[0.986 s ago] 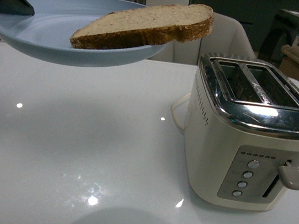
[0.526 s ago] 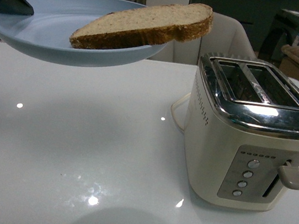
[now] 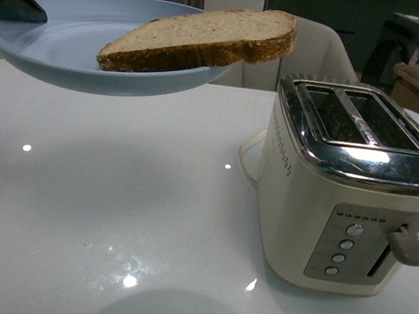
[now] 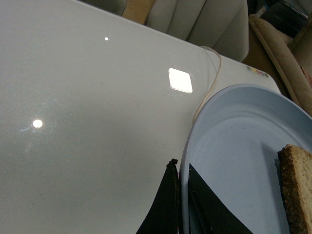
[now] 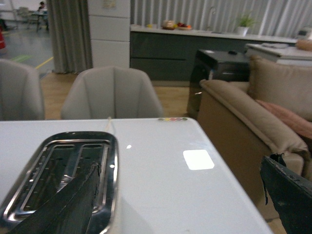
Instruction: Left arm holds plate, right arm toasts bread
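Note:
A pale blue plate (image 3: 61, 42) hangs above the white table at the upper left of the front view. My left gripper (image 4: 179, 170) is shut on its rim (image 4: 185, 146), seen as a black wedge (image 3: 13, 0) at the plate's left edge. A slice of tan bread (image 3: 203, 37) with a brown crust lies tilted on the plate, its rounded end sticking out over the right rim toward the toaster. The bread's end (image 4: 296, 185) also shows in the left wrist view. My right gripper (image 5: 180, 168) is open, with nothing between its fingers, above the toaster's top.
A cream toaster (image 3: 346, 184) with two empty chrome slots (image 5: 58, 170) stands on the right of the table (image 3: 109, 205), its lever (image 3: 409, 247) up and its cord (image 4: 207, 83) running behind. Chairs (image 5: 112, 92) and a sofa (image 5: 243, 122) stand beyond the table's far edge.
The plate and bread have shifted very slightly, dipping a touch lower. The toaster has not moved.

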{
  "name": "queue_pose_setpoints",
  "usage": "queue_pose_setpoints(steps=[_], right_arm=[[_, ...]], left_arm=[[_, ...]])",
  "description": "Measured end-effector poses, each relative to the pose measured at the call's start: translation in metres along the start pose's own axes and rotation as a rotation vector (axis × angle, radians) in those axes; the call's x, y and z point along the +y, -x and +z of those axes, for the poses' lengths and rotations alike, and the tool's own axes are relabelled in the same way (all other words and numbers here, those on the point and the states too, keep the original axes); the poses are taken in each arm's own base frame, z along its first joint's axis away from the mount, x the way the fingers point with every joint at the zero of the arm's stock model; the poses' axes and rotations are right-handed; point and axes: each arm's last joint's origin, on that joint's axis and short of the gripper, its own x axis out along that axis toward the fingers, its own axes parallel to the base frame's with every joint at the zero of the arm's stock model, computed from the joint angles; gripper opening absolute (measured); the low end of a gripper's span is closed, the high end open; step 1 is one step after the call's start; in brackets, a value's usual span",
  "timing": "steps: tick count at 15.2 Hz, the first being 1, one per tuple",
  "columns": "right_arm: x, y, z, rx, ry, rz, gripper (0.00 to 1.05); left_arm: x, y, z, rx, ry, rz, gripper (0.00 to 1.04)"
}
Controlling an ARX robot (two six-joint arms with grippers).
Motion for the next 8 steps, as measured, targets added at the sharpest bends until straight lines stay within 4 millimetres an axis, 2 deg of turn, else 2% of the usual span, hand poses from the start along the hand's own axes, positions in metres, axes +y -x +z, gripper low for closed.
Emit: queue_pose_setpoints(steps=[2, 4, 6, 8], right_arm=[[0.023, -0.026, 0.015, 0.077, -0.033, 0.127, 0.98], [0.055, -0.044, 0.030, 0.156, -0.144, 0.295, 0.98], [0.088, -0.048, 0.040, 0.223, -0.270, 0.471, 0.98], [0.114, -0.050, 0.034, 0.356, -0.425, 0.604, 0.98]], left_arm=[[0.000, 0.000, 0.000, 0.000, 0.000, 0.000, 0.03], [0.000, 0.000, 0.000, 0.000, 0.000, 0.000, 0.03], [0.000, 0.000, 0.000, 0.000, 0.000, 0.000, 0.03], [0.000, 0.000, 0.000, 0.000, 0.000, 0.000, 0.03]])
